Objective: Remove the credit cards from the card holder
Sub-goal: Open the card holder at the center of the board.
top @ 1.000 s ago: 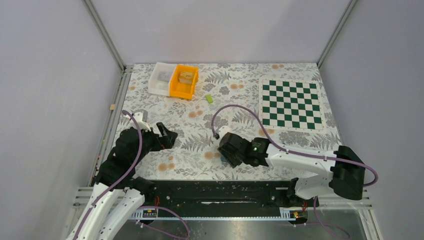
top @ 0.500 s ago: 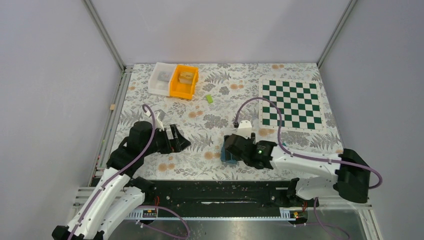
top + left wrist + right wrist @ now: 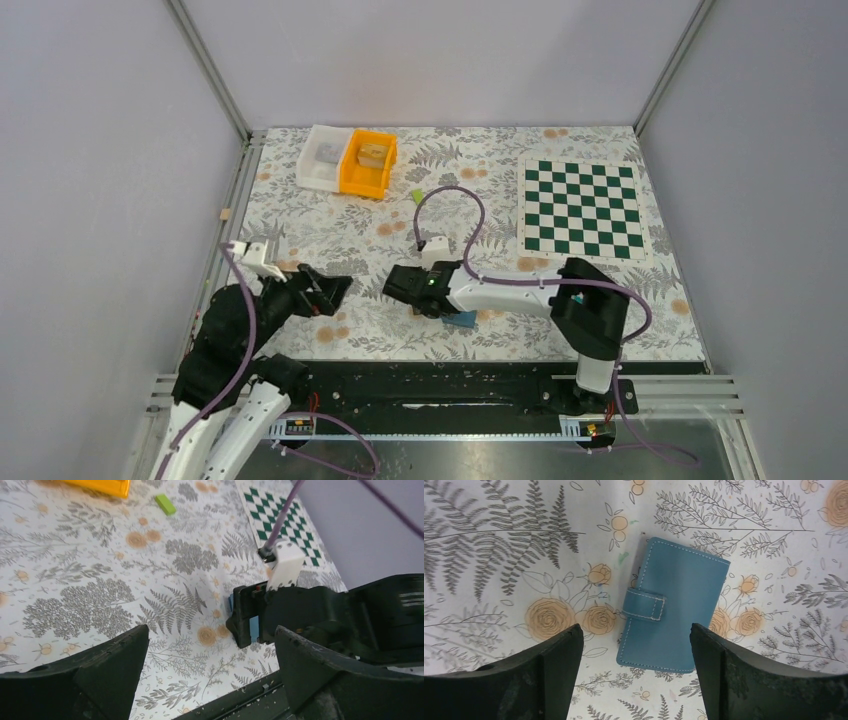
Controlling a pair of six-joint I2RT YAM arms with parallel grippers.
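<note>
- Right wrist view looks straight down on the blue card holder (image 3: 671, 605). It lies flat on the floral table (image 3: 484, 540), slightly tilted, with its strap tab fastened across the left edge. None of the credit cards shows.
- The right gripper (image 3: 634, 629) is spread wide with nothing in it. Its fingers fill the lower left and lower right corners, and the holder's lower end lies between them. Whether the tips touch the table I cannot tell.
- Top external view shows what the wrist cannot: the holder (image 3: 461, 319) is only a blue corner peeping from under the right arm. It sits close to the table's near edge, low in the middle of the frame.
- Left wrist view shows the left gripper (image 3: 210, 630) equally wide and empty. It faces the right arm's black wrist, with a blue sliver of the holder beside that wrist.
- From above, the two grippers stand apart, with bare table between them.
- Farther back, a lime-green block (image 3: 417, 198) lies alone mid-table. An orange bin (image 3: 368, 163) and a white bin (image 3: 322, 157) touch at upper left, and a chessboard (image 3: 580, 208) fills upper right. All are well apart from the holder, with open table between.
</note>
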